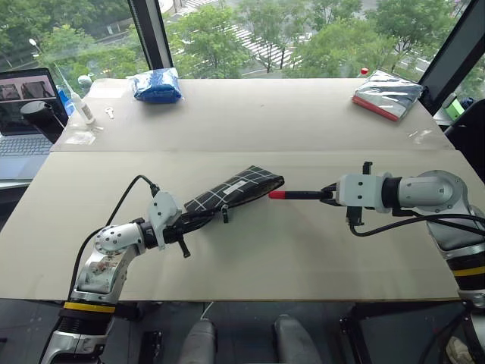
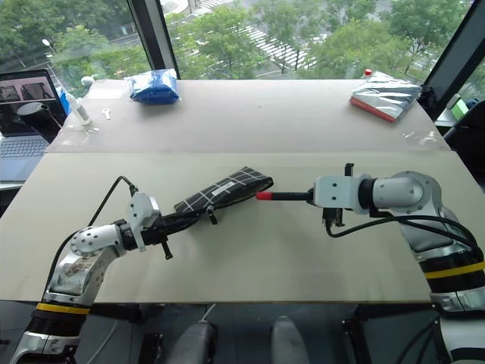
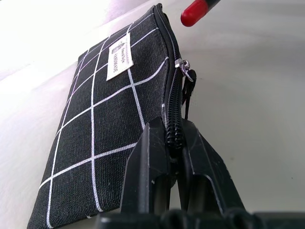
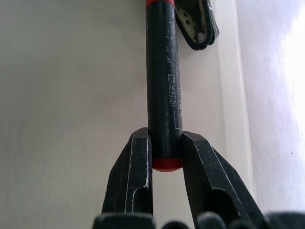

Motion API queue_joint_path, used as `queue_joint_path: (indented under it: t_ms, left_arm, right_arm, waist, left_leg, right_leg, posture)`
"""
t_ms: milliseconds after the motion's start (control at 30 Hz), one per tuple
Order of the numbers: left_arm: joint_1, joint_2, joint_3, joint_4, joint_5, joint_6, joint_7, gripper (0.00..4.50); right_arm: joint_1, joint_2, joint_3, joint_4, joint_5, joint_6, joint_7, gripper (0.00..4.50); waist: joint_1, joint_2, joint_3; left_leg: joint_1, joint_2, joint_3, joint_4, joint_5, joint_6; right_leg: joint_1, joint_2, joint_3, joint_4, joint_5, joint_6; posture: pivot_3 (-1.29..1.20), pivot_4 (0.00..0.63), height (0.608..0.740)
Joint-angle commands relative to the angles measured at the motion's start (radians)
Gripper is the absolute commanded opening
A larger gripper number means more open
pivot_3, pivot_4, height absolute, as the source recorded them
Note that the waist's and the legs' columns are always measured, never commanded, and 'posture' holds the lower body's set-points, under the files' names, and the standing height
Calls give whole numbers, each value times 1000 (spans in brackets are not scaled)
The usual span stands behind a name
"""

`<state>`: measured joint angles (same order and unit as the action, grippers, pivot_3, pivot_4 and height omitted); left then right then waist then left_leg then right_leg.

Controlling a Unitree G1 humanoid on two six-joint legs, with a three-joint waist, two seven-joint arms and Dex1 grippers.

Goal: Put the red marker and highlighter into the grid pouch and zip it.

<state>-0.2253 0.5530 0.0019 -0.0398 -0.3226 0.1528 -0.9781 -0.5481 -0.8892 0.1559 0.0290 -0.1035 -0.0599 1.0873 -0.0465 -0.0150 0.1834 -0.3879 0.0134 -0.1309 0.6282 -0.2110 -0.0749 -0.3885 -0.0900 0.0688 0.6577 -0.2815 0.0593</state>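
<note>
The grid pouch (image 1: pixel 235 189) lies slantwise in the middle of the near table, black with white lines and a small white label. My left gripper (image 1: pixel 195 215) is shut on its near end, the fingers pinching the zipper edge (image 3: pixel 172 129). The zipper strap (image 3: pixel 189 88) hangs beside the teeth. My right gripper (image 1: pixel 330 194) is shut on the red marker (image 1: pixel 299 195), whose dark barrel has red ends. The marker lies level, its red tip (image 3: pixel 193 13) just off the pouch's open far end (image 4: pixel 198 24). The highlighter is out of view.
A blue plastic bag (image 1: pixel 157 84) lies at the far left of the back table, and a silver packet with a red edge (image 1: pixel 386 97) at the far right. A laptop (image 1: pixel 26 114) and a white bottle (image 1: pixel 79 106) stand at the left edge.
</note>
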Motion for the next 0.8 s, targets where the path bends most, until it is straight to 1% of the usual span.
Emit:
queue_joint_path:
  t_ms: [33, 233, 400, 600, 800]
  left_arm:
    - [-6, -2, -1, -12, -10, -12, -5, 0]
    - [-6, -9, -7, -13, -7, -13, -4, 0]
    - [-9, -13, -12, -6, -6, -16, -7, 0]
    - [-21, -18, -19, 8, -7, -23, -12, 0]
    - [-29, -27, -23, 9, -5, -18, -8, 0]
  right_arm:
    - [-49, 11, 2, 4, -18, -23, -22, 523]
    - [-68, 35, 26, 8, -32, -25, -26, 523]
    - [-119, 80, 86, 13, -76, -51, -23, 523]
    - [-186, 171, 169, 23, -135, -95, -34, 523]
    - [-201, 253, 240, 28, -190, -168, -65, 523]
  waist:
    - [0, 0, 0]
    - [1, 0, 0]
    - [-2, 0, 0]
    - [-2, 0, 0]
    - [1, 0, 0]
  left_leg:
    - [0, 0, 0, 0, 0, 0]
    - [0, 0, 0, 0, 0, 0]
    - [0, 0, 0, 0, 0, 0]
    - [0, 0, 0, 0, 0, 0]
    - [0, 0, 0, 0, 0, 0]
  right_leg:
    - [0, 0, 0, 0, 0, 0]
    - [0, 0, 0, 0, 0, 0]
    - [0, 0, 0, 0, 0, 0]
    - [0, 0, 0, 0, 0, 0]
    - [0, 0, 0, 0, 0, 0]
  posture:
    - [0, 150, 740]
    - [0, 150, 740]
    - [0, 150, 740]
    - [0, 150, 740]
    - [0, 150, 740]
